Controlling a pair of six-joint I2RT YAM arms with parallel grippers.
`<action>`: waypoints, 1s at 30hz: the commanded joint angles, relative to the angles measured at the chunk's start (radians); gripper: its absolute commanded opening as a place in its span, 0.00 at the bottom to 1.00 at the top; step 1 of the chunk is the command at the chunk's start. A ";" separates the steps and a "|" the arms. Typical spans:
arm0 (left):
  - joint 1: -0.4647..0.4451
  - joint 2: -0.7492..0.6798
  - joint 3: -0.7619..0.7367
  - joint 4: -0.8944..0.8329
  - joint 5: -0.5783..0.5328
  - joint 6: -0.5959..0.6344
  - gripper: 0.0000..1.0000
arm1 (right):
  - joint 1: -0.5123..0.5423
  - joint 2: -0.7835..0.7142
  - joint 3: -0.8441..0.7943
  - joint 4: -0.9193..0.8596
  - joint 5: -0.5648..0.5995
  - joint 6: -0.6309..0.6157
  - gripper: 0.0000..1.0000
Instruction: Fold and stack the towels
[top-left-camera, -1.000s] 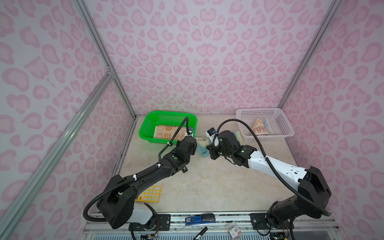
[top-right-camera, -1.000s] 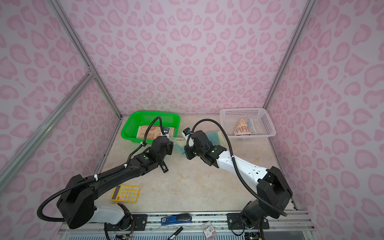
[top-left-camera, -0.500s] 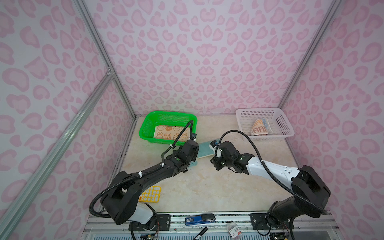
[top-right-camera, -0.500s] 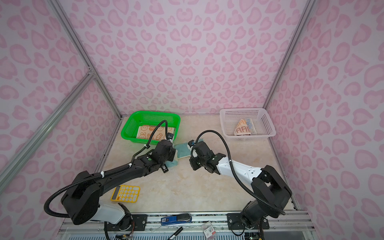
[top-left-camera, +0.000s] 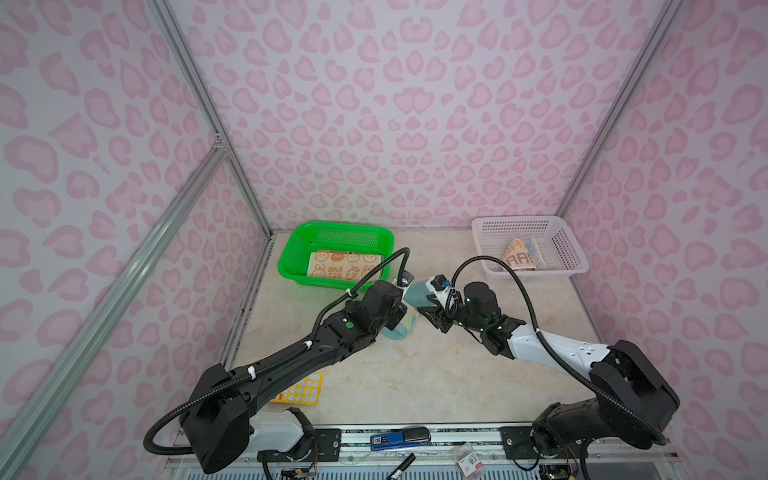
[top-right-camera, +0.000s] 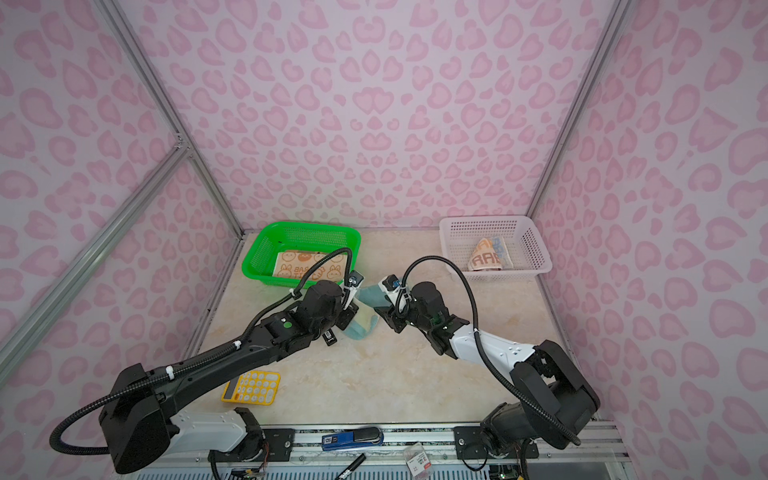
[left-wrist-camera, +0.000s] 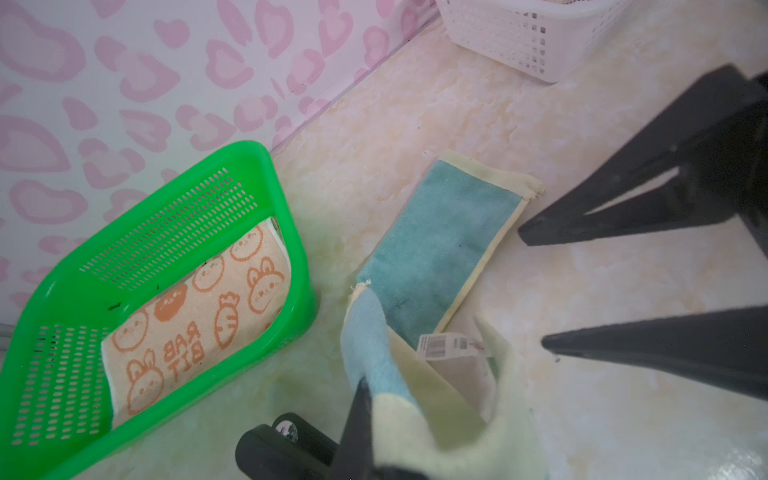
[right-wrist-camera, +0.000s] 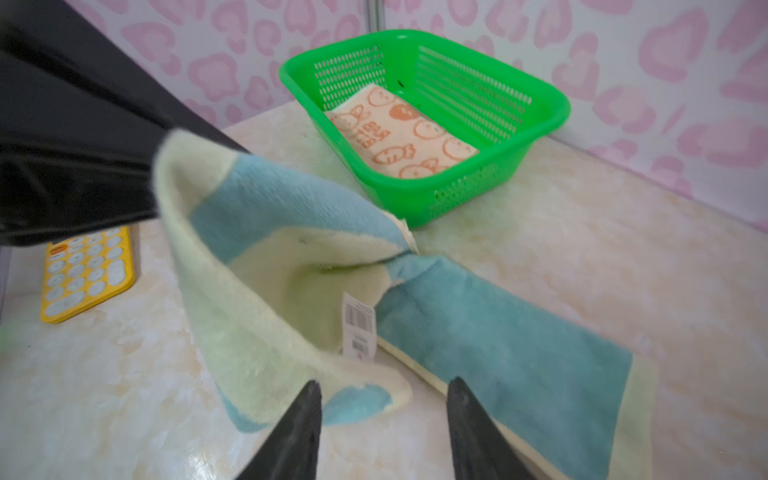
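Left claw (left-wrist-camera: 368, 399) clenched on blue towel (left-wrist-camera: 436, 237) beside green basket (left-wrist-camera: 286, 216); right claw (right-wrist-camera: 382, 399) released; lay lifted edge down squarely, borders matching.

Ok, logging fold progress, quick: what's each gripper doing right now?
Left gripper: shut on the light blue towel.
Right gripper: open, holding nothing.
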 joint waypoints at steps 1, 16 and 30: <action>-0.007 -0.018 0.039 -0.050 -0.039 0.141 0.03 | 0.000 0.002 0.073 -0.094 -0.144 -0.176 0.50; -0.007 -0.061 0.043 -0.001 -0.038 0.271 0.03 | -0.007 0.110 0.087 -0.084 -0.270 -0.196 0.50; -0.006 0.011 -0.103 -0.186 -0.236 -0.194 0.03 | 0.026 0.216 0.099 -0.126 -0.038 -0.046 0.50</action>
